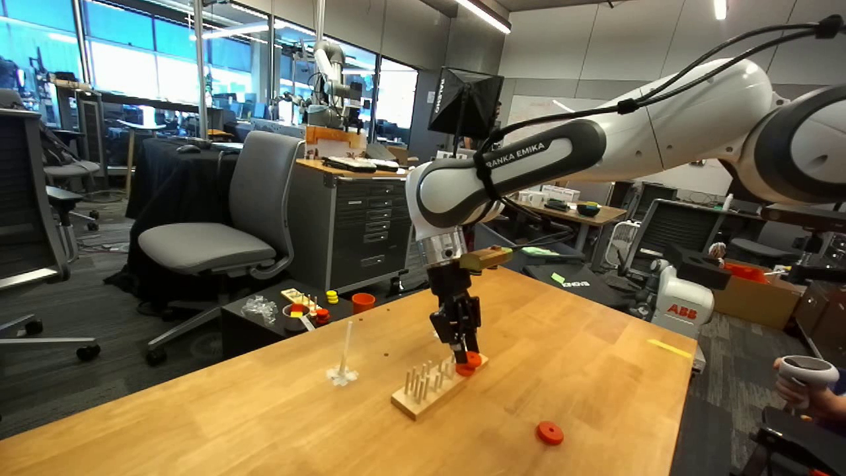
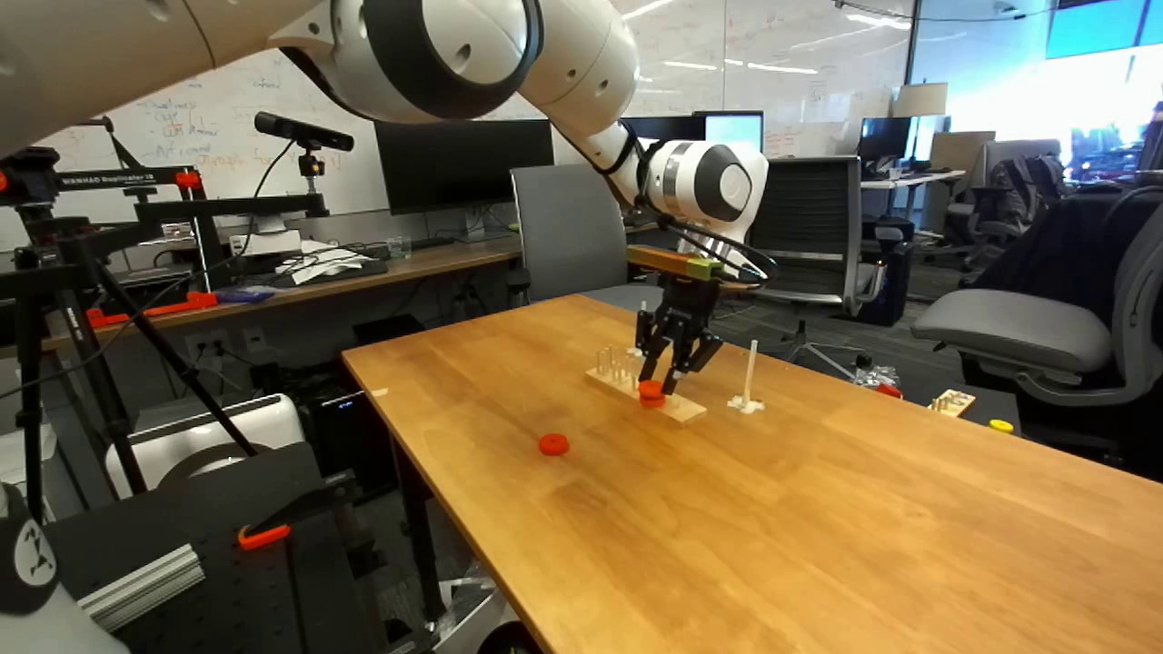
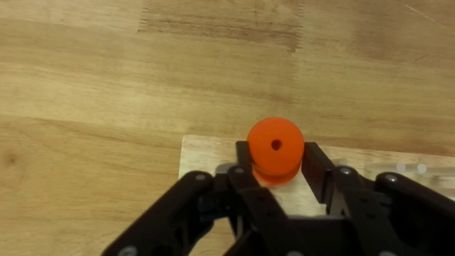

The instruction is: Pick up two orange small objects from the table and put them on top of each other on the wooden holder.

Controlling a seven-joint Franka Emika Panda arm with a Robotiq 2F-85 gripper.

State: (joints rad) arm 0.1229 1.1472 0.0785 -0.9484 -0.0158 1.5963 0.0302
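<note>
The wooden holder [image 1: 441, 396] is a pale board with several thin upright pegs; it also shows in the other exterior view [image 2: 688, 411] and the wrist view [image 3: 199, 149]. My gripper [image 1: 467, 354] is over its peg-free end, fingers pointing down. In the wrist view the fingertips [image 3: 276, 143] press both sides of an upper orange disc [image 3: 275, 160] with a dark centre hole. A lower orange disc [image 3: 278, 179] sits under it at the holder, mostly hidden. I cannot tell whether the two discs touch. A third orange disc [image 1: 550, 433] lies flat on the table.
A thin upright stick [image 1: 346, 347] on a taped base stands beside the holder, also in an exterior view [image 2: 750, 377]. A low black side table [image 1: 264, 324] with other pieces stands beyond the table edge. A person's hand holds a controller [image 1: 805, 373] at the right.
</note>
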